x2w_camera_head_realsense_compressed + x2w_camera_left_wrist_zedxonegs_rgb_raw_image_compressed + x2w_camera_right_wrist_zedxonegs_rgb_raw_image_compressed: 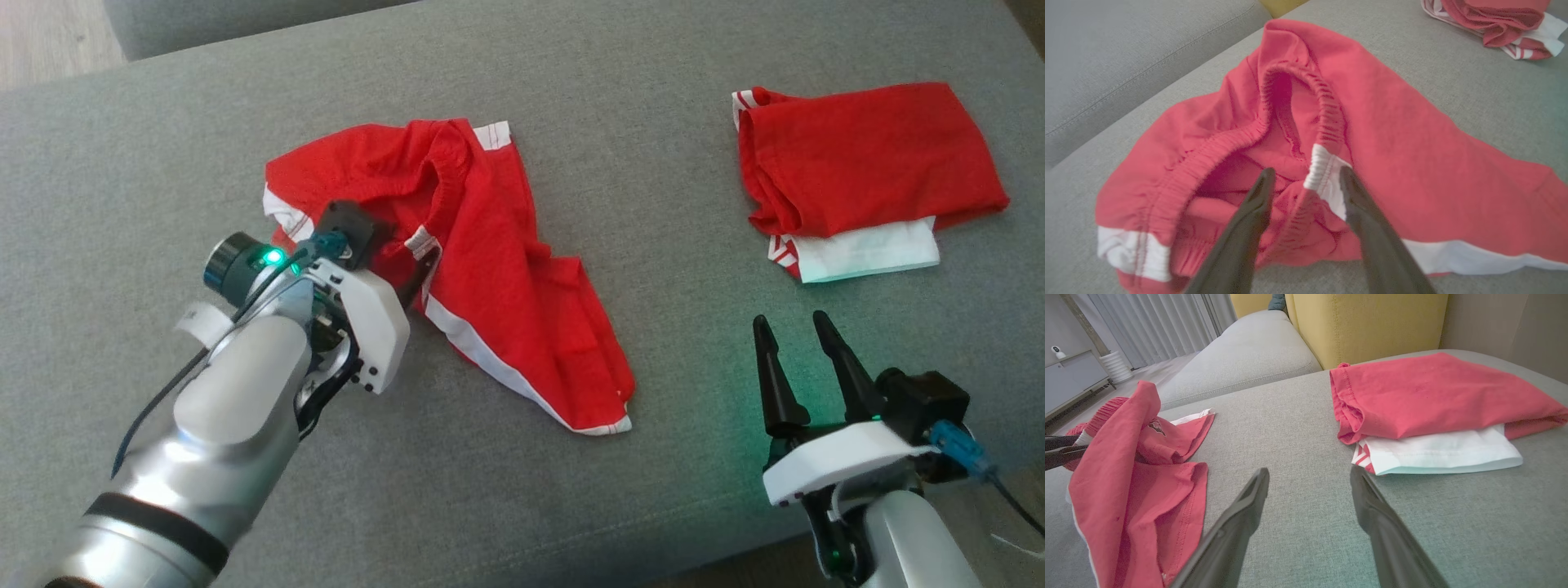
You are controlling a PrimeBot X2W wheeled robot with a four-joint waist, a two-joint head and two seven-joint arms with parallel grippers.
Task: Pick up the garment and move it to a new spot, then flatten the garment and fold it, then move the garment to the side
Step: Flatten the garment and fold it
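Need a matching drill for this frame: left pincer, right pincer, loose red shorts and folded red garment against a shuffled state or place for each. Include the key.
Column 1
1. left pincer
2. right pincer
3. loose red shorts
4. folded red garment

Column 2
A. lies on top of a white garment
B. open, holding nothing, grey cushion ahead
C. rumpled, waistband gaping
D. open, astride a white waistband patch

Pairs: 1-D, 2-B, 3-C, 4-A
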